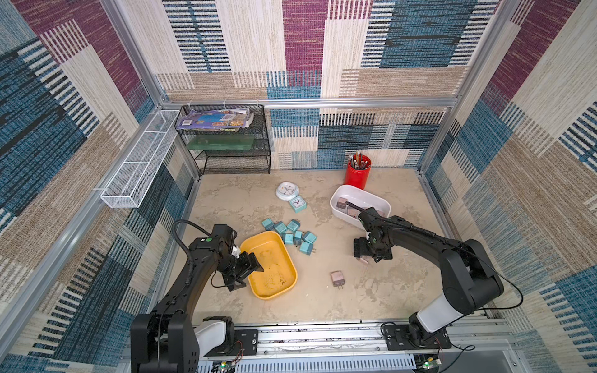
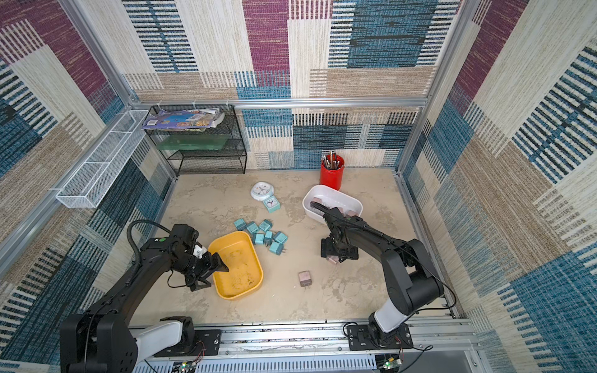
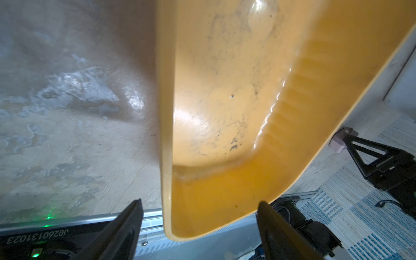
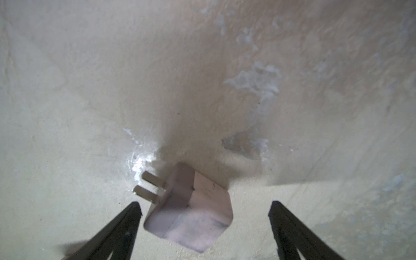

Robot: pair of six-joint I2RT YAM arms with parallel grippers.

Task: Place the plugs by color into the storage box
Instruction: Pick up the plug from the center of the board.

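I count seven teal plugs (image 1: 288,239) in the cluster. Of mauve plugs (image 1: 337,278) I can make out four: two on the table (image 1: 226,210) and two in the white box (image 1: 355,195), part of which the right arm (image 1: 420,234) hides from me. Boxes: two, that one and the yellow box (image 1: 274,255). Clocks: two, a round clock (image 1: 287,190) and a square clock (image 1: 297,204). One red cup (image 1: 357,176), one rack (image 1: 232,151), one wire basket (image 1: 139,164).

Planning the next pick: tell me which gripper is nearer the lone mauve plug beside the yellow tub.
Right. The right gripper hangs close beside the lone mauve plug, over another mauve plug; the left gripper is farther, at the yellow tub.
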